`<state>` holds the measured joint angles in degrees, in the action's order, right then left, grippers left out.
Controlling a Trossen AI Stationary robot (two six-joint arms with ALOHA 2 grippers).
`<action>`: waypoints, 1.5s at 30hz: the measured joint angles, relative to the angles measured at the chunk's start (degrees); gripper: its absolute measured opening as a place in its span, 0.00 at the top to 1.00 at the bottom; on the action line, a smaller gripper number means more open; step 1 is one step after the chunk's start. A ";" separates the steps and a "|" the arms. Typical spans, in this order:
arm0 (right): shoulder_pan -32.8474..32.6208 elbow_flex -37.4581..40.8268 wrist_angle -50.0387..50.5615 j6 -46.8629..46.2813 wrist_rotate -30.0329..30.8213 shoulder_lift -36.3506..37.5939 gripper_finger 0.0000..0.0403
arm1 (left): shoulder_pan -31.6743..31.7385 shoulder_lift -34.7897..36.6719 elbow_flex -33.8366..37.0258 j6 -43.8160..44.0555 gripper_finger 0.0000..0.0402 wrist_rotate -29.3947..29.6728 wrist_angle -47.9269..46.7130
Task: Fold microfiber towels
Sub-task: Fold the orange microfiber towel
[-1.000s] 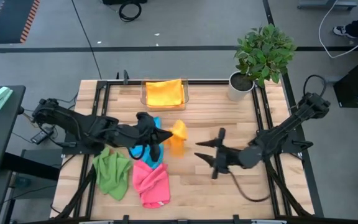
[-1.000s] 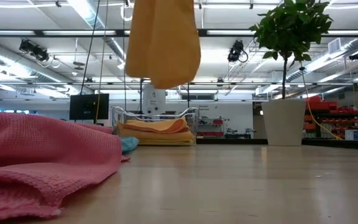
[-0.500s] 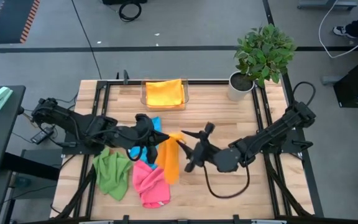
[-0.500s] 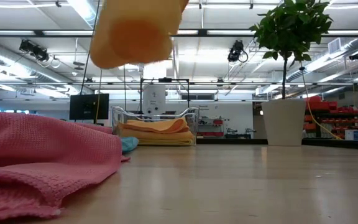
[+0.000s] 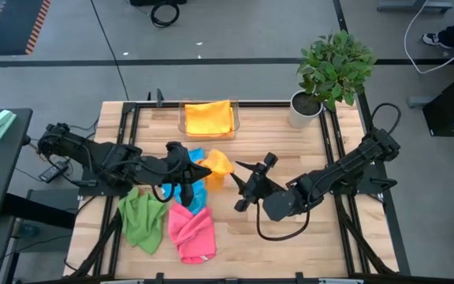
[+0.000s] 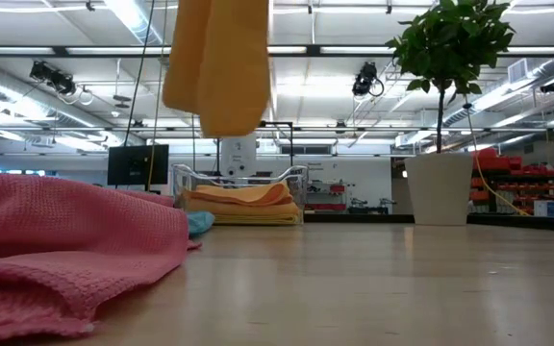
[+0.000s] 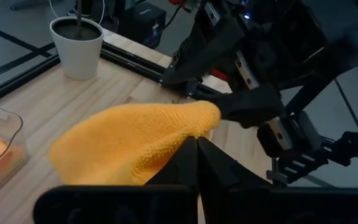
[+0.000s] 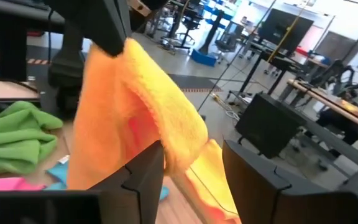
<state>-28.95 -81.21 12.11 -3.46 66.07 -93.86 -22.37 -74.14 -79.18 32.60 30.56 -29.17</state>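
Observation:
An orange microfiber towel [image 5: 216, 166] hangs bunched over the middle of the table, and my left gripper [image 5: 199, 170] is shut on it. In the low view the towel [image 6: 221, 67] dangles clear of the tabletop. My right gripper [image 5: 241, 187] is open just right of it. In its wrist view its fingers [image 8: 143, 177] stand on either side of a hanging fold [image 8: 180, 140]. A blue towel [image 5: 187, 191], a green towel [image 5: 142, 219] and a pink towel [image 5: 192, 233] lie crumpled on the table's near left. My left gripper pinches the orange towel between its two shut fingers at a bunched edge [image 7: 178, 142], coming about level from the table's left. The towel droops from the fingertips, slack and lifted clear of the table. My right gripper: whether its fingers touch the fold between them, I cannot tell.
A clear tray [image 5: 235, 125] with a folded orange towel [image 5: 208, 117] stands at the far middle. A potted plant [image 5: 333, 67] stands at the far right. Bare wood lies on the near right [image 5: 290, 244].
My right gripper has moved toward the table's left, up to the orange towel, and has rolled and tipped toward level. The towel swung and stretched out long below my left gripper half a second ago, and now hangs bunched again.

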 joint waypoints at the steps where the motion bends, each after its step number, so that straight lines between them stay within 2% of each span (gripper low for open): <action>1: -0.03 0.00 0.01 0.00 0.20 0.00 0.59 | 0.01 0.04 0.00 -0.03 0.97 0.01 0.02; 6: -0.04 0.02 0.38 0.74 2.35 0.00 0.68 | 0.09 0.01 0.00 -0.31 0.95 0.01 0.00; 11: -0.04 0.09 0.42 5.73 2.50 0.27 0.95 | 0.07 0.01 0.00 -0.31 0.98 0.00 -0.02; 17: -0.39 -3.41 0.76 10.59 -1.29 0.33 0.99 | 0.07 0.01 0.00 -4.06 0.91 -0.02 -0.18; 19: -0.48 -7.04 5.56 11.10 -4.04 0.33 0.99 | -0.04 0.01 0.00 -6.45 0.86 -0.23 -1.04; 21: -0.36 -12.94 15.95 6.44 -9.56 0.33 0.99 | -0.04 0.01 0.00 -7.74 0.79 -2.32 -2.96; 23: 0.85 -19.50 31.02 -4.02 -18.00 0.39 0.99 | 0.17 0.01 0.00 -7.48 0.71 -5.71 -6.44; 27: 5.58 -28.32 58.49 -27.37 -40.80 0.44 1.00 | 1.26 -0.01 0.02 -6.47 0.54 -14.57 -18.87; 29: 8.25 -29.74 66.19 -34.93 -50.76 0.44 1.00 | 1.61 -0.50 0.41 -7.38 0.47 -15.66 -22.39; 32: 11.28 -29.35 68.09 -38.71 -59.57 0.44 1.00 | 1.57 -0.80 4.40 -8.22 0.41 -15.80 -16.49; 34: 13.23 -28.47 67.39 -38.77 -62.91 0.44 1.00 | 1.01 -0.88 9.14 -7.91 0.40 -15.79 -6.79; 40: 19.84 -25.51 72.42 -35.84 -63.46 0.37 1.00 | -1.42 -7.03 28.08 -9.99 0.44 -14.63 26.79; 42: 21.49 -24.36 73.96 -34.90 -63.82 0.42 1.00 | -1.64 -10.86 30.80 -10.61 0.47 -13.48 35.18; 45: 23.46 -22.68 75.24 -32.77 -64.74 0.33 1.00 | -1.57 -17.78 30.33 -10.90 0.52 -11.64 37.96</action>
<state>-5.49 -103.89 87.35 -36.24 1.34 -93.54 -23.94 -91.92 -48.84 21.70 18.92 8.80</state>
